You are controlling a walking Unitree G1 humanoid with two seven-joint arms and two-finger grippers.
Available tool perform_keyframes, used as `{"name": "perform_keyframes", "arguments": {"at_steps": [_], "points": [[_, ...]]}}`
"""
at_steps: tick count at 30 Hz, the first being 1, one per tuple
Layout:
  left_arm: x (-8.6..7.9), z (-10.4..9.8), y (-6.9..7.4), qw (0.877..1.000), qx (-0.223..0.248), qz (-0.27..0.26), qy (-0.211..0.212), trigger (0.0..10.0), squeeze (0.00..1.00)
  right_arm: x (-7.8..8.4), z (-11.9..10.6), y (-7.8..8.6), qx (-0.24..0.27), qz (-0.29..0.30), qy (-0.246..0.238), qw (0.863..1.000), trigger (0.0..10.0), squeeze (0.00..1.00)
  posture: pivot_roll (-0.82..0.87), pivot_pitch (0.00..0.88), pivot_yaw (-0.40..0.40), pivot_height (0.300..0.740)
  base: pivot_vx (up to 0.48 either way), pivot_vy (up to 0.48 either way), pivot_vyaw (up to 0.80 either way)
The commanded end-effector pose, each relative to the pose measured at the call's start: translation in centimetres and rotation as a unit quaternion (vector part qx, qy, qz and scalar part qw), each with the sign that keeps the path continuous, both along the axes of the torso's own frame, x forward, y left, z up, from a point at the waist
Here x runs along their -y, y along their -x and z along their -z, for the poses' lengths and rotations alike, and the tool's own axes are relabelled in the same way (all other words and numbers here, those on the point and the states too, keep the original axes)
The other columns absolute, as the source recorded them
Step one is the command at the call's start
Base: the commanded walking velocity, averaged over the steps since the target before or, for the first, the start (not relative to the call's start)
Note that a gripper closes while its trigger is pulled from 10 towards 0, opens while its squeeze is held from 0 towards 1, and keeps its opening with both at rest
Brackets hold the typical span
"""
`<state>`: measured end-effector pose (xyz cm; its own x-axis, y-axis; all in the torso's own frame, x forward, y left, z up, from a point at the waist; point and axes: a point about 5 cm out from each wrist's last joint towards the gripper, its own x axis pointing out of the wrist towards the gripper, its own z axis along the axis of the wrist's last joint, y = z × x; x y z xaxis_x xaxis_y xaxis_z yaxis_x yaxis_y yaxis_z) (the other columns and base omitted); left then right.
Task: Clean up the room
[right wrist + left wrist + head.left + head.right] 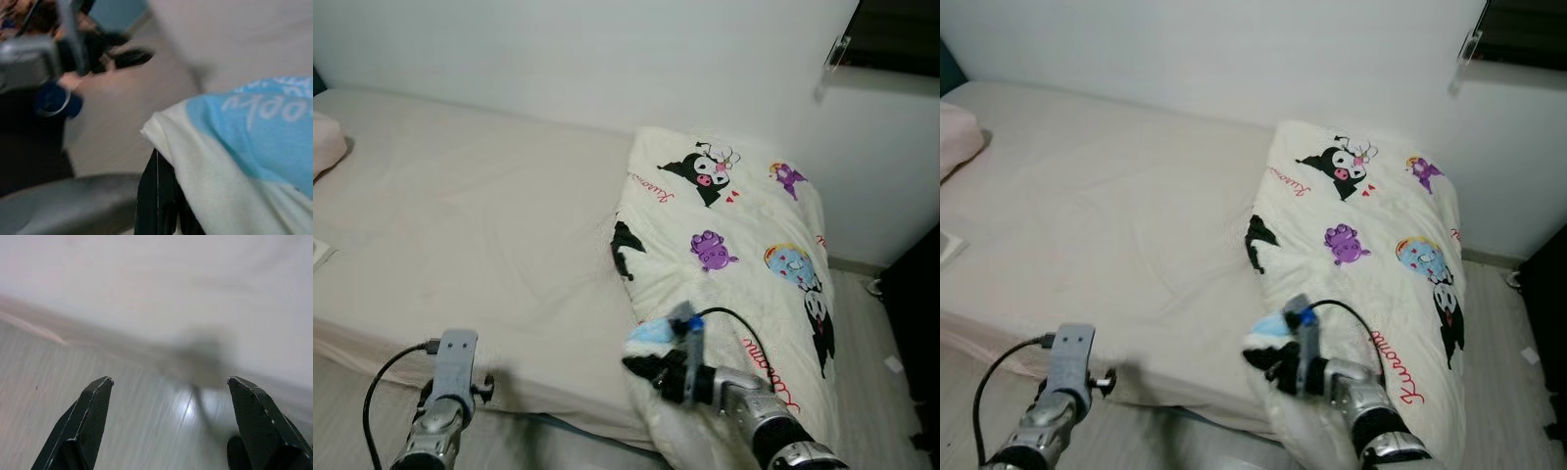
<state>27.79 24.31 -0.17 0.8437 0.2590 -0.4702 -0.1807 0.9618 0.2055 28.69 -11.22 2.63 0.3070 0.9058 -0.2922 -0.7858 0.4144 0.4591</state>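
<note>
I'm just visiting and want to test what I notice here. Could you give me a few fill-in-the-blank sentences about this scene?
1. The right gripper is shut on a corner of the ____.
2. The blanket with cartoon prints lies on the ____.
3. The left gripper has its fingers ____.
4. A pink pillow lies at the bed's ____ edge.

Missing words: blanket; bed; open; left

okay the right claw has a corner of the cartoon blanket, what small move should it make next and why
Probably draw the right claw toward the bare side of the bed, taking the blanket corner with it. The claw is shut on the cloth, and the blanket lies spread over one end of the mattress, hanging off the edge. The left claw is open over the floor, holding nothing.
</note>
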Motion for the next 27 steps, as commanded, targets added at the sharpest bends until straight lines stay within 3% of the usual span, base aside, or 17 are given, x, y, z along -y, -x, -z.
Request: {"name": "perform_keyframes", "arguments": {"at_steps": [1, 2, 4, 6, 7, 8, 10, 11, 12, 13, 14, 15, 23, 27], "points": [[-0.3, 0.3, 0.4, 1.000, -0.005, -0.017, -0.007, 10.0, 0.00, -0.6, -0.2, 0.6, -0.012, -0.055, -0.013, 0.998, 0.0, 0.00, 0.07, 0.087, -0.033, 0.727, 0.000, 0.000, 0.00], [-0.3, 0.3, 0.4, 1.000, -0.005, -0.017, -0.007, 10.0, 0.00, -0.6, -0.2, 0.6, -0.012, -0.055, -0.013, 0.998, 0.0, 0.00, 0.07, 0.087, -0.033, 0.727, 0.000, 0.000, 0.00], [-0.7, 0.0, 0.3, 1.000, 0.001, -0.028, -0.009, 10.0, 0.00, -2.5, -0.5, 1.5, -0.023, -0.120, -0.043, 0.992, 0.0, 0.00, 0.07, 0.078, -0.036, 0.727, 0.000, 0.000, 0.00], [-0.8, 0.0, 0.3, 0.999, 0.002, -0.031, -0.011, 10.0, 0.00, -3.2, -0.7, 1.8, -0.026, -0.142, -0.055, 0.988, 0.0, 0.00, 0.07, 0.078, -0.036, 0.727, 0.000, 0.000, 0.00], [-0.8, 0.0, 0.3, 0.999, 0.000, -0.033, -0.011, 10.0, 0.00, -3.8, -0.9, 1.9, -0.029, -0.157, -0.065, 0.985, 3.9, 0.00, 0.07, 0.072, -0.039, 0.727, 0.000, 0.000, 0.00], [-0.7, 0.0, 0.3, 0.999, -0.001, -0.033, -0.011, 10.0, 0.00, -4.3, -1.0, 2.0, -0.032, -0.171, -0.070, 0.982, 10.0, 0.00, 0.07, 0.067, -0.040, 0.727, 0.000, 0.000, 0.00], [-0.6, 0.0, 0.2, 0.999, -0.002, -0.034, -0.010, 10.0, 0.00, -4.6, -1.0, 2.1, -0.036, -0.179, -0.074, 0.980, 10.0, 0.03, 0.07, 0.064, -0.042, 0.727, 0.000, 0.000, 0.00], [-0.5, 0.0, 0.2, 0.999, -0.002, -0.035, -0.008, 10.0, 0.00, -5.0, -1.1, 1.9, -0.037, -0.178, -0.076, 0.980, 10.0, 0.15, 0.07, 0.062, -0.042, 0.727, 0.000, 0.000, 0.00], [-0.5, 0.0, 0.2, 0.999, -0.002, -0.035, -0.008, 10.0, 0.00, -5.0, -1.1, 1.9, -0.037, -0.178, -0.076, 0.980, 10.0, 0.15, 0.07, 0.062, -0.042, 0.727, 0.000, 0.000, 0.00], [-0.4, 0.0, 0.0, 0.999, -0.001, -0.033, -0.006, 10.0, 0.00, -5.3, -1.4, 1.7, -0.040, -0.170, -0.087, 0.981, 10.0, 0.67, 0.06, 0.060, -0.044, 0.727, 0.000, 0.000, 0.00], [-0.4, 0.0, 0.0, 0.999, -0.001, -0.033, -0.006, 10.0, 0.00, -5.3, -1.4, 1.7, -0.040, -0.170, -0.087, 0.981, 10.0, 0.67, 0.06, 0.060, -0.044, 0.727, 0.000, 0.000, 0.00], [0.1, -0.1, -0.2, 1.000, 0.001, -0.030, -0.003, 10.0, 0.00, -5.7, -1.6, 1.6, -0.046, -0.171, -0.100, 0.979, 10.0, 1.00, 0.06, 0.056, -0.045, 0.727, 0.000, 0.000, 0.00], [1.7, 0.0, -0.7, 1.000, -0.003, -0.003, 0.004, 10.0, 0.00, -5.3, -0.9, 2.9, -0.061, -0.226, -0.065, 0.970, 10.0, 1.00, 0.04, 0.052, -0.045, 0.727, 0.000, 0.000, 0.00], [2.3, 0.4, -0.6, 1.000, -0.015, 0.014, 0.002, 10.0, 0.00, -3.6, -1.6, 3.8, -0.067, -0.260, -0.069, 0.961, 10.0, 1.00, 0.04, 0.052, -0.043, 0.727, 0.000, 0.000, 0.00]]}}
